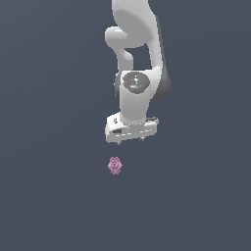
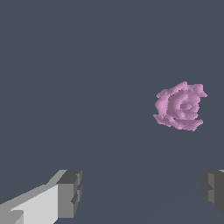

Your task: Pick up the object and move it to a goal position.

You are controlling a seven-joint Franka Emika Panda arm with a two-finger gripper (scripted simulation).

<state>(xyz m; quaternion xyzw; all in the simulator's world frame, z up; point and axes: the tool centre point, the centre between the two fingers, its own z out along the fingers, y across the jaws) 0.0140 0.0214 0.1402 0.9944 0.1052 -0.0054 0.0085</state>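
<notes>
White Panda arm [image 1: 139, 59] comes down from 12 o'clock in the exterior view, wrist pointing down, gripper [image 1: 131, 139] at its lower end. Fingers barely show there, just short stubs under the hand.

Object [image 1: 114, 165]: small pink-purple knobbly lump, rose-like folds, roughly round. Sits on the plain dark grey-blue floor [image 1: 49, 196], at about 7 o'clock from the gripper in the exterior view, near but apart, no contact. Much smaller than the hand.

Wrist view: object [image 2: 180, 106] lies free on the floor, ahead of the fingertips and off to one side, closer to the finger at the frame's edge [image 2: 213, 188] than to the other finger [image 2: 70, 192]. It is not between them. Both dark grey pads are visible with a wide gap of bare floor between; jaws are spread apart, holding nothing. Gripper [image 2: 140, 192] midpoint is over floor only.

Surroundings: flat uniform floor in both views. Nothing lies between gripper and object; line from fingers to lump is unobstructed. No goal marker can be made out.
</notes>
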